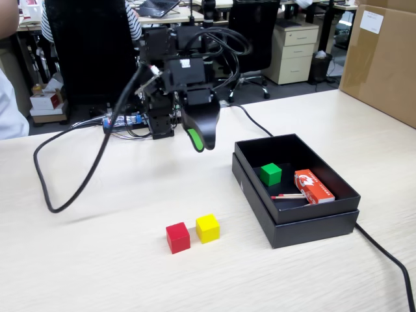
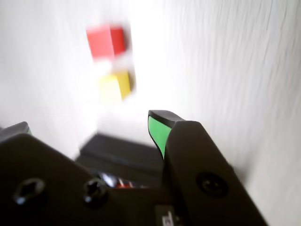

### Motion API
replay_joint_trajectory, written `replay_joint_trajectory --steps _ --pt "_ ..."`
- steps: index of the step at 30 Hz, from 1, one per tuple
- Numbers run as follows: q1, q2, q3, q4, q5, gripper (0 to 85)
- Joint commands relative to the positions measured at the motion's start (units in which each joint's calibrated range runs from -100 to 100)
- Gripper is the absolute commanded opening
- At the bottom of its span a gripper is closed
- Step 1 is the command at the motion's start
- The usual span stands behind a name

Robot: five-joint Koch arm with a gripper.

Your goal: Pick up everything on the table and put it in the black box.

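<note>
While the gripper (image 1: 198, 140) hangs in the air above the table (image 1: 97, 260), well left of the black box (image 1: 312, 224) in the fixed view, only one green-padded tip shows clearly there, so that view does not settle how the jaws stand. From the wrist view the gripper (image 2: 89, 127) shows one green-lined jaw at centre and the edge of another at far left, with blurred table between them, so the jaws stand apart and nothing is held. Inside the box lies the green cube (image 1: 271, 173), toward the back left of the interior, apart from an orange-red packet (image 1: 314, 186) on the right; a thin stick (image 1: 288, 195) lies between them, nearer the front. On the table, in front of the gripper and left of the box, the red cube (image 1: 177, 237) and yellow cube (image 1: 208, 228) sit just beside each other, red on the left. Blurred in the wrist view, the red cube (image 2: 106, 41) appears above the yellow cube (image 2: 115, 84), with the box's dark edge (image 2: 122, 153) below.
</note>
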Motion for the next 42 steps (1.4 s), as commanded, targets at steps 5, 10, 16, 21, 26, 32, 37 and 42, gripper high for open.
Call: replay_joint_trajectory --steps 5,10,16,21,26,32,37,42 --pt "-3.4 12.4 6.0 5.0 -2.6 49.1" --pt "-3.5 27.8 16.0 5.0 -3.1 48.1" --pt "-3.4 40.1 26.8 5.0 -3.7 47.6" --pt "-3.6 45.6 28.2 5.0 -3.9 47.2" --pt "-3.7 48.0 29.2 4.2 -4.5 41.0" --pt "-3.9 48.1 29.8 3.7 -4.3 0.9" --pt "-4.1 38.4 25.7 1.2 -3.7 0.9" --pt "-3.0 22.8 18.4 0.6 -3.3 0.9"
